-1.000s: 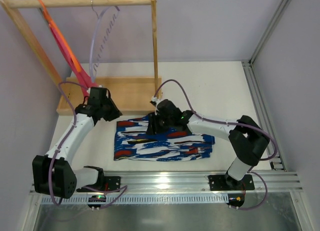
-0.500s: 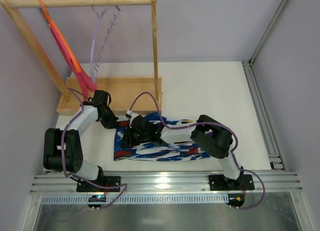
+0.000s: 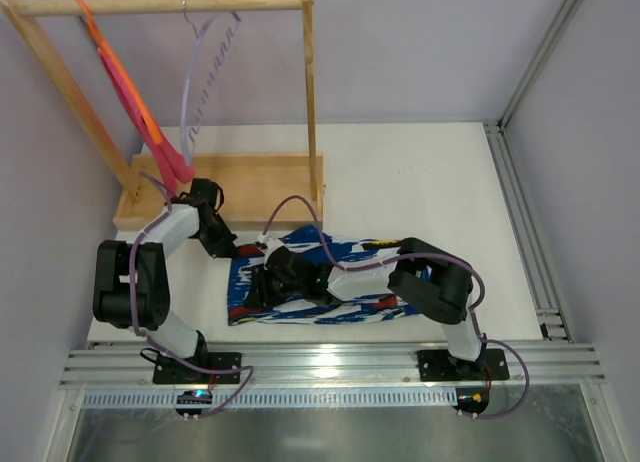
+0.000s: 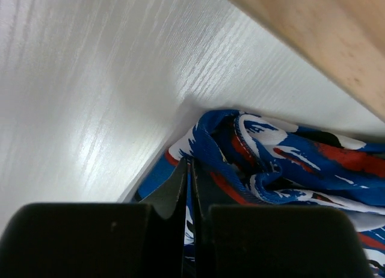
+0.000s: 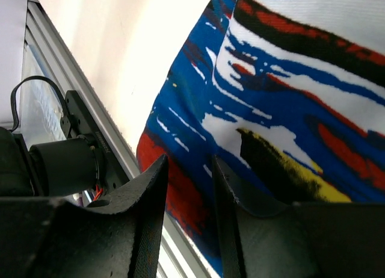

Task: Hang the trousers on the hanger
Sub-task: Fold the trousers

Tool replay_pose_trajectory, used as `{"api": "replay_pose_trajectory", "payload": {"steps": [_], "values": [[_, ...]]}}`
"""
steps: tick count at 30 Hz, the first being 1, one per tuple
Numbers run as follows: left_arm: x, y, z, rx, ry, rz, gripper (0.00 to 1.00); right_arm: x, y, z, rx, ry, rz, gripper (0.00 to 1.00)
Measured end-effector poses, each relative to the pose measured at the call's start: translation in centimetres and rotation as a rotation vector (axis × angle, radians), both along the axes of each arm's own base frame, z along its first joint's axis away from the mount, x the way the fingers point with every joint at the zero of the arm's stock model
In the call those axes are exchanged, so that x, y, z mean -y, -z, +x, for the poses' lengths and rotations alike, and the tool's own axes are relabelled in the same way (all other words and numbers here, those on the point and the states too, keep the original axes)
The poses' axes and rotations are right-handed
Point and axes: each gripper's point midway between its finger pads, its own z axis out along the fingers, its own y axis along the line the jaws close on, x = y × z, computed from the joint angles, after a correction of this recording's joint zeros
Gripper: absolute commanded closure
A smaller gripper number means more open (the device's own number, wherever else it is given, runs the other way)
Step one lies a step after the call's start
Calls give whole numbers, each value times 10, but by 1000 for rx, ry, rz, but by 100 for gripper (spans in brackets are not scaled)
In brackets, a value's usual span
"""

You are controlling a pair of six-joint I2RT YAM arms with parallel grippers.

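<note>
Trousers (image 3: 310, 312): folded flat, just in front of the wooden rack (image 3: 262, 187).
Hanger (image 3: 200, 77): hooked on the rack's top bar.
Left gripper (image 4: 188, 168): pinched closed on the trousers' corner nearest the rack.
Right gripper (image 5: 207, 163): fingers slightly apart, low over the trousers.

I'm looking at a white table (image 3: 420, 172); its top shows a faint grain in the left wrist view. The trousers (image 3: 300, 310) lie on it toward the near side, folded into a wide band running left to right, with the far left corner bunched up. Behind them, at the far left, a wooden rack (image 3: 260, 187) stands on its tray-like base, just beside the trousers' far edge. A metal rail (image 3: 330, 362) runs along the table's near edge.
</note>
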Motion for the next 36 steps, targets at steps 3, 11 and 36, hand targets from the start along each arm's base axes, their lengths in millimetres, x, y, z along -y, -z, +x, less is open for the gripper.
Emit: {"api": "replay_pose_trajectory", "payload": {"steps": [3,11,36], "values": [[-4,-14,7,44,-2,19,95,5,-9,-4,12,-12,-19,61],[8,-76,16,247,42,-55,93,-9,-28,-10,20,-62,31,67],[28,-99,11,317,116,-144,84,53,-75,-15,61,12,52,71]]}}
